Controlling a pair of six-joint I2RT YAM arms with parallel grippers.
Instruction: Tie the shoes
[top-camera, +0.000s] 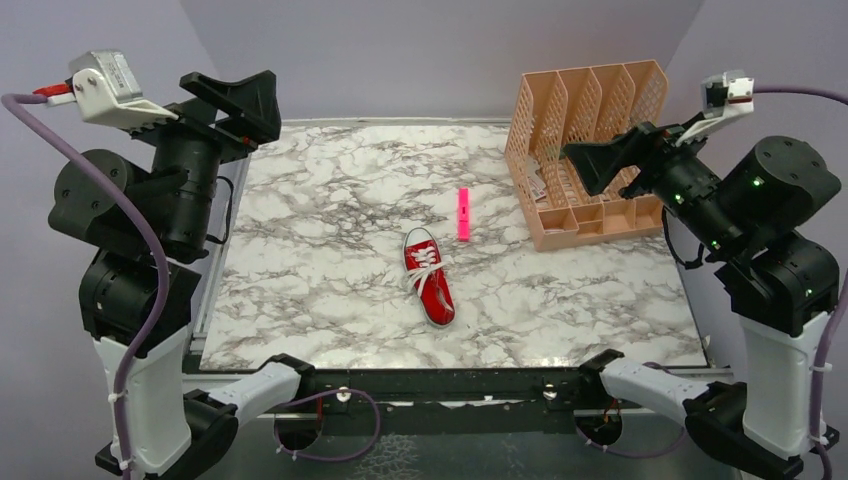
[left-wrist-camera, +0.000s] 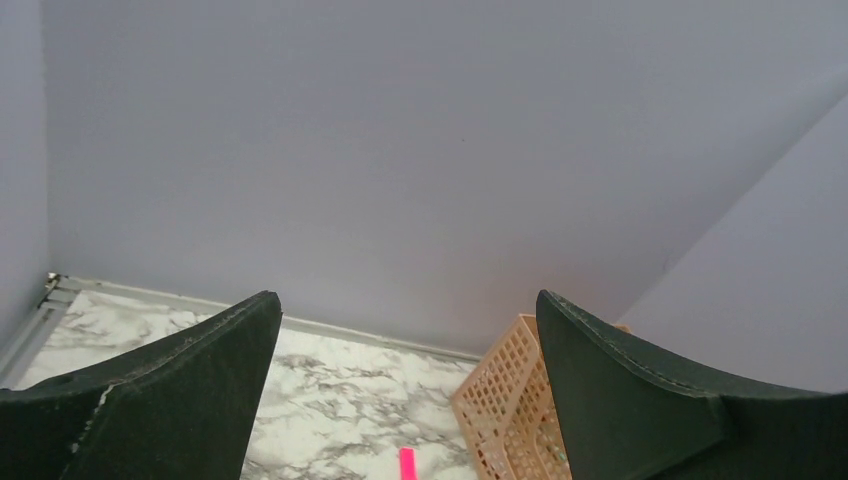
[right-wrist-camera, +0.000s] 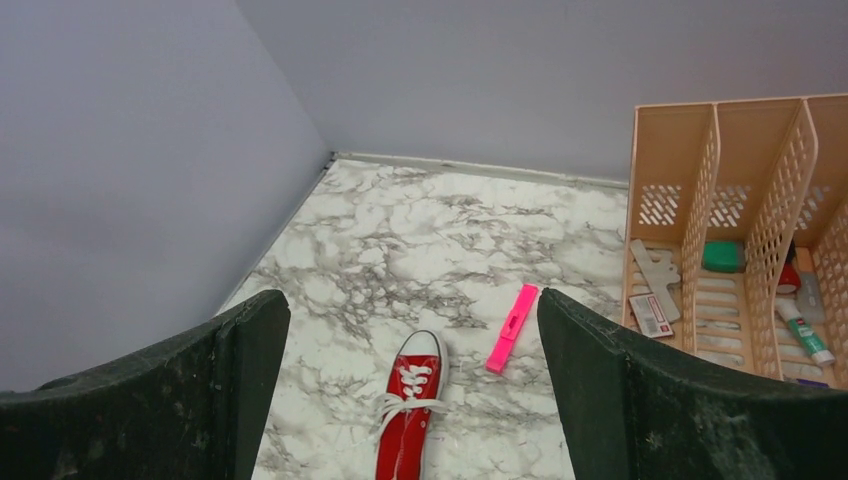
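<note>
A small red sneaker (top-camera: 430, 277) with white laces, sole and toe cap lies alone on the middle of the marble table (top-camera: 300, 290), toe pointing away from the arm bases. In the right wrist view the shoe (right-wrist-camera: 410, 425) shows its laces lying loose across the tongue and trailing to the left. My left gripper (top-camera: 262, 105) is raised high at the far left, open and empty, well away from the shoe. My right gripper (top-camera: 578, 158) is raised at the right in front of the organizer, also open and empty. Both gaps, left (left-wrist-camera: 407, 300) and right (right-wrist-camera: 412, 297), hold nothing.
A slim pink marker (top-camera: 464, 213) lies just beyond the shoe, seen also as marker (right-wrist-camera: 512, 327) and marker (left-wrist-camera: 407, 463). A peach slotted desk organizer (top-camera: 585, 140) stands at the back right holding small stationery items. Grey walls close the table's back and sides.
</note>
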